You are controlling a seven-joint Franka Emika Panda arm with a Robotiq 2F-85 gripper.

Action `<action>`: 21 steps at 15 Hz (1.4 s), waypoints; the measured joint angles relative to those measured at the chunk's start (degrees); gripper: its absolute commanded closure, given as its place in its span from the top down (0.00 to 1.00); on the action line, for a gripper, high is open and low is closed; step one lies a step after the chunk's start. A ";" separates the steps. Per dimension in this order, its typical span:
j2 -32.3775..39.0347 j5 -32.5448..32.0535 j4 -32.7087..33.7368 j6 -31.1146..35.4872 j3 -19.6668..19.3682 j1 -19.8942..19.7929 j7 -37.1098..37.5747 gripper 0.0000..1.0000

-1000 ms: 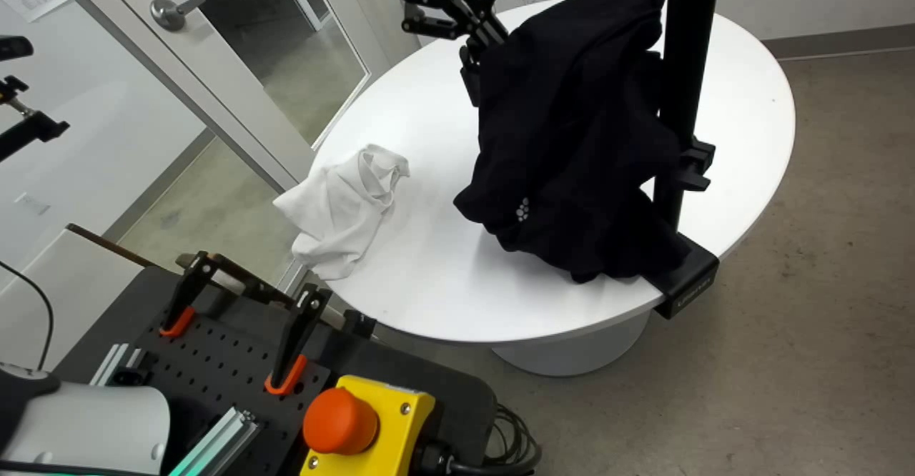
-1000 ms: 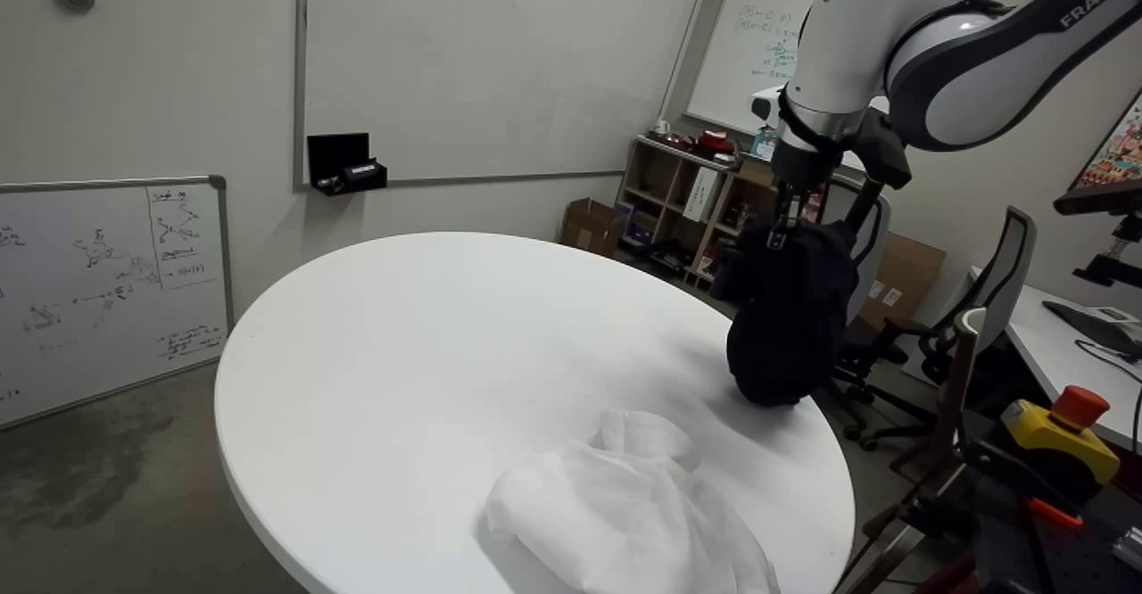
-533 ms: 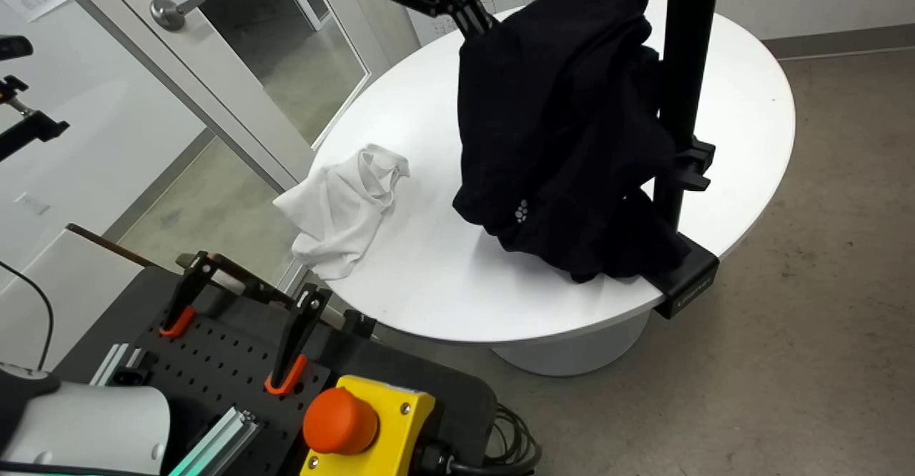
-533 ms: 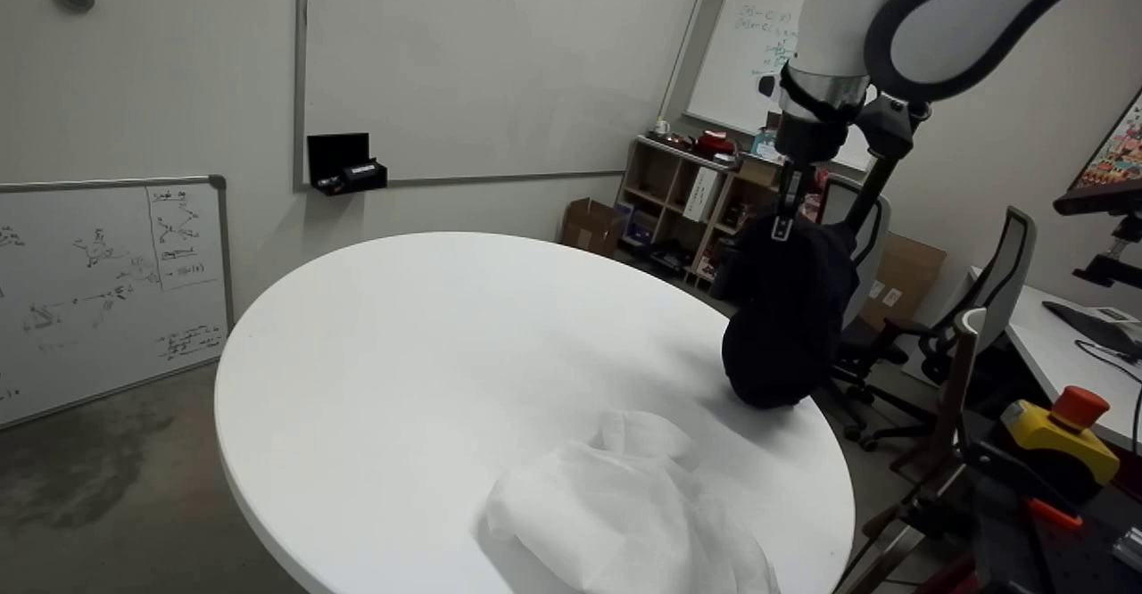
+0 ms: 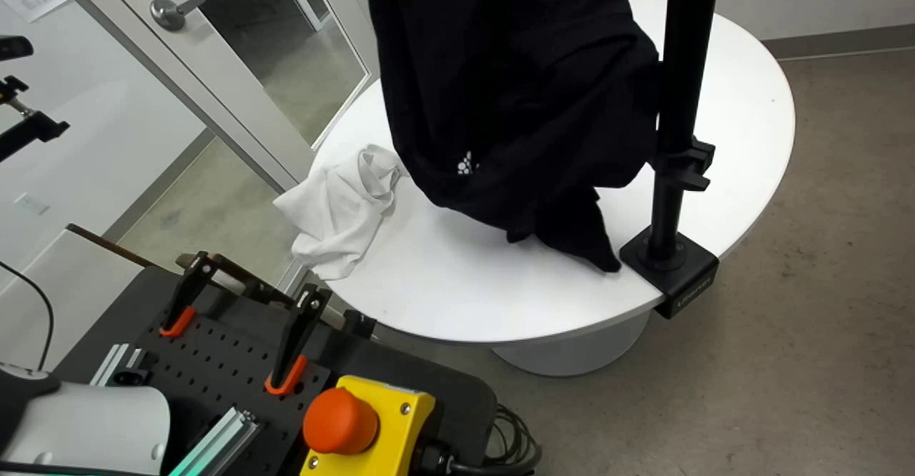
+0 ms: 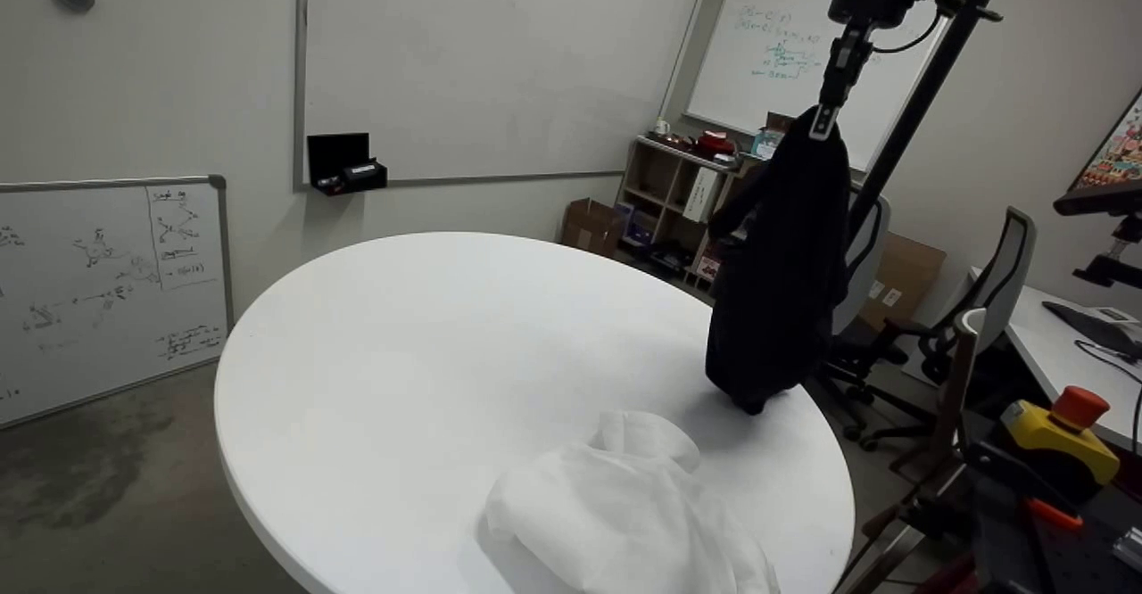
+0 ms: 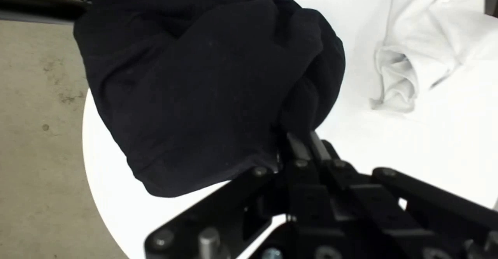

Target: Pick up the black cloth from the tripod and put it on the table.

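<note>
Higher now than half a second ago, the black cloth (image 5: 500, 90) has come up with me, and its lower end has slid away from the base (image 5: 663, 256) of the black post (image 5: 690, 40), which now shows. My fingers (image 7: 299, 150) are clamped on it at one edge; in the wrist view their tips sit close together, with fabric bunched at them. Below my grip the cloth hangs in long folds over the round white surface (image 6: 401, 353), a pale dotted mark (image 5: 465, 164) toward its lower edge. One corner points down near the base; whether that tip brushes the surface I cannot tell. Higher up, the fabric's side meets the line of the post in both exterior views, and I cannot make out whether the two touch. Apart from it, the white cloth (image 6: 633, 514) lies crumpled near the rim. Beside the surface, a dark bench (image 5: 400, 365) carries a yellow box (image 5: 393, 426) with an orange-red button (image 5: 339, 420), and two clamps (image 5: 294, 336) with orange ends.
</note>
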 measured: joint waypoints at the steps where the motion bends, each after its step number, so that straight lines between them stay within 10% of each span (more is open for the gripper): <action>1: -1.66 1.42 0.38 -1.90 0.09 0.40 -0.74 0.01; 21: -11.71 21.19 17.80 -12.80 3.76 11.56 0.87 0.01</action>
